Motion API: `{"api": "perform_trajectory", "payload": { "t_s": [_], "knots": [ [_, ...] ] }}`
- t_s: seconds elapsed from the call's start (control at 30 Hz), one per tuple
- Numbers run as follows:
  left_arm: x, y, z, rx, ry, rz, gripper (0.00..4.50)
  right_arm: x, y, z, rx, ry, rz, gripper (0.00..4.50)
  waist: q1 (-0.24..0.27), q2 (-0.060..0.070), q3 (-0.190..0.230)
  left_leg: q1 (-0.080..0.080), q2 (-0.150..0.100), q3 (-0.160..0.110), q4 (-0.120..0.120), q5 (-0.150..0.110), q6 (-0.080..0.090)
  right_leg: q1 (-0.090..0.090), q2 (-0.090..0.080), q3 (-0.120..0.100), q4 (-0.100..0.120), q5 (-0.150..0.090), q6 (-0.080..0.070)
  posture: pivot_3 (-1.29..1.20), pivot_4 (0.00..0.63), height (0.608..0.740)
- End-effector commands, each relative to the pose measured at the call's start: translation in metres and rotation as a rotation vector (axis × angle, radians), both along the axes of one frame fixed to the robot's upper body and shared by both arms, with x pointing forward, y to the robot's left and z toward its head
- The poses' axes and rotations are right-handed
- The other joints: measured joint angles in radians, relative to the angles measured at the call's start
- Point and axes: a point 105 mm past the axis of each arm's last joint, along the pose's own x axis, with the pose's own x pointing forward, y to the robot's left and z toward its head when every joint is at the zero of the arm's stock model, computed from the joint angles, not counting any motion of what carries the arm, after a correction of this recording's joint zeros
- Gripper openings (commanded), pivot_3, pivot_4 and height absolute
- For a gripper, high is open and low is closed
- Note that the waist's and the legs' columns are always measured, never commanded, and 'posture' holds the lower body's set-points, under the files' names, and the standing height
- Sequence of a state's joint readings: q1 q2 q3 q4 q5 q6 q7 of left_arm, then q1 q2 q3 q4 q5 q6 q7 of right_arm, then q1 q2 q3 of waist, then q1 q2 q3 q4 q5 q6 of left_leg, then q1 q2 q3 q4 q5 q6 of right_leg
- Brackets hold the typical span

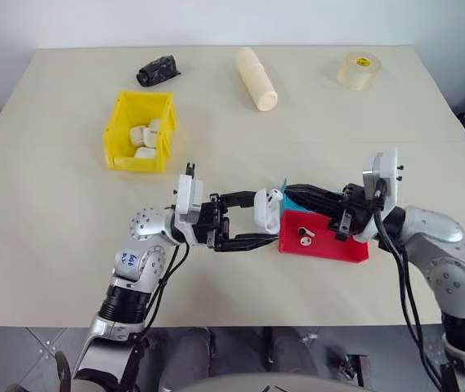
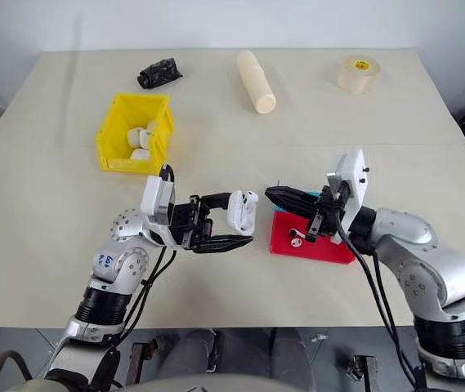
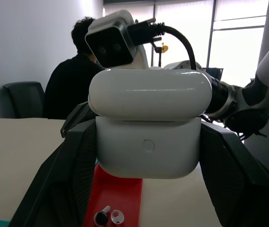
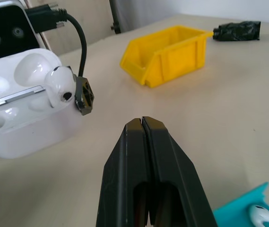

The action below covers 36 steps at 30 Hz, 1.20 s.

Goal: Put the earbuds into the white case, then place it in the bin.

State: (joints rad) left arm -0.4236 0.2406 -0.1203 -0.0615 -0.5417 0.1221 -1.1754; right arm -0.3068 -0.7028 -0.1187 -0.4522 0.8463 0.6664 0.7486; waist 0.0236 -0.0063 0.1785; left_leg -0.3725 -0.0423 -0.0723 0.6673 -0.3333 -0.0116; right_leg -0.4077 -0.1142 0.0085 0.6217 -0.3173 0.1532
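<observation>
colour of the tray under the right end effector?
Red tray, clearest in the left eye view.

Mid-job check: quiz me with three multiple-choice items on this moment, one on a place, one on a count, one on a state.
1. Where is the small glossy white case?
A. in the left hand
B. in the yellow plastic bin
C. on the red tray

2. How many cream cylinders lie on the table?
A. three
B. one
C. two

3. The right hand's fingers are:
A. wide open
B. around the tape roll
C. shut with nothing between

Key: 1 A, the fingers flank the case; 2 B, only one lies at the far side; 3 C, the tips meet in the right wrist view.
</observation>
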Motion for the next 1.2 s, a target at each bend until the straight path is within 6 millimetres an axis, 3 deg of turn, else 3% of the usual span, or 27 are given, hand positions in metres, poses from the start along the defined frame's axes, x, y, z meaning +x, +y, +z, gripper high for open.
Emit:
{"api": "perform_trajectory", "payload": {
  "t_s": [0.03, 0.4, 0.8, 1.2],
  "knots": [
    [0.0, -0.001, 0.001, 0.013, -0.039, 0.013, 2.8, -0.006, 0.002, 0.011, -0.036, -0.03, 0.041, 0.04, 0.0, 0.0, 0.0, 0.0, 0.0, 0.0, 0.0, 0.0, 0.0, 0.0, 0.0, 0.0, 0.0, 0.0, 0.0, 0.0, 0.15, 0.74],
    [0.012, -0.003, -0.007, 0.08, -0.056, 0.101, 2.8, -0.013, 0.008, 0.011, -0.078, 0.009, 0.085, 0.04, 0.001, 0.0, 0.0, 0.0, 0.0, 0.0, 0.0, 0.0, 0.0, 0.0, 0.0, 0.0, 0.0, 0.0, 0.0, 0.0, 0.15, 0.74],
    [0.009, -0.004, -0.008, 0.079, -0.049, 0.081, 2.8, -0.014, 0.016, 0.01, -0.055, 0.019, 0.106, 0.04, 0.0, 0.0, 0.0, 0.0, 0.0, 0.0, 0.0, 0.0, 0.0, 0.0, 0.0, 0.0, 0.0, 0.0, 0.0, 0.0, 0.15, 0.74],
    [0.012, -0.004, -0.007, 0.07, -0.041, 0.098, 2.8, -0.03, 0.02, 0.008, -0.075, 0.078, 0.2, 0.04, 0.001, 0.0, 0.0, 0.0, 0.0, 0.0, 0.0, 0.0, 0.0, 0.0, 0.0, 0.0, 0.0, 0.0, 0.0, 0.0, 0.15, 0.74]
  ]
}}
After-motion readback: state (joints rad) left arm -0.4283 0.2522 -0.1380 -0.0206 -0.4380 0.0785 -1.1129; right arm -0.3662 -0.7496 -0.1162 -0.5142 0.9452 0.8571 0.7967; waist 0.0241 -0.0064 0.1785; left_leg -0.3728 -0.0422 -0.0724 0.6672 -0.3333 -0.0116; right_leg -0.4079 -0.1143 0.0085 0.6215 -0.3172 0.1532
